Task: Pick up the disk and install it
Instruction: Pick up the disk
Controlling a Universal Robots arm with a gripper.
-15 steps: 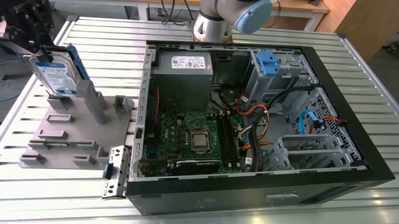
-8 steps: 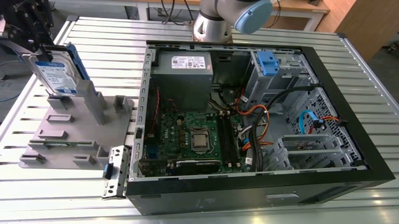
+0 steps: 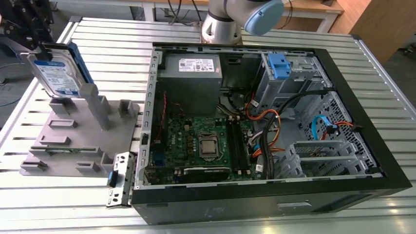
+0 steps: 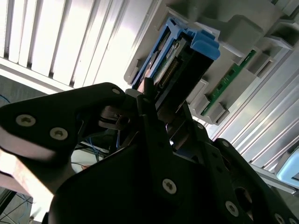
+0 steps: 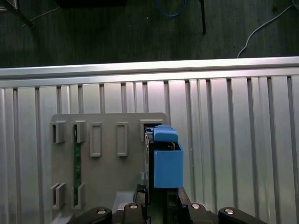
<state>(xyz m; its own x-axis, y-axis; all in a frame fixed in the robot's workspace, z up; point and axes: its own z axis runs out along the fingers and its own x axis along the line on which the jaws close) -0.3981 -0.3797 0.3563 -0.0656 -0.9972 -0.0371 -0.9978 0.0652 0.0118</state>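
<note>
"How far along is it, would you say?"

"Early on. The gripper (image 3: 40, 48) has closed its fingers onto the top end of the disk (image 3: 57, 73). The disk stands on edge, leaning a bit, over the grey holder (image 3: 78, 141) at the exterior view's left. Its lower end is right at the holder's slots, and I can't tell whether it has come free of them."

"So the grab is made?"

"It looks that way. In the second wrist view the fingers (image 4: 149, 100) sit tight against either face of the disk (image 4: 187, 51). The installing is all left to do, since the disk is well apart from the open computer case (image 3: 260, 204) beside the holder on the slatted surface (image 3: 104, 34)."

"Is anything in the way over there?"

"There's plenty. The drive cage at the far corner has a bare blue clip (image 3: 278, 66) sitting in it, and a tangle of cables (image 3: 270, 122) runs just below it. The grey power supply box (image 3: 192, 73) is right beside that. There's also a green memory stick (image 3: 65, 150) left in the holder, towards the other end from the disk's slot."
</note>
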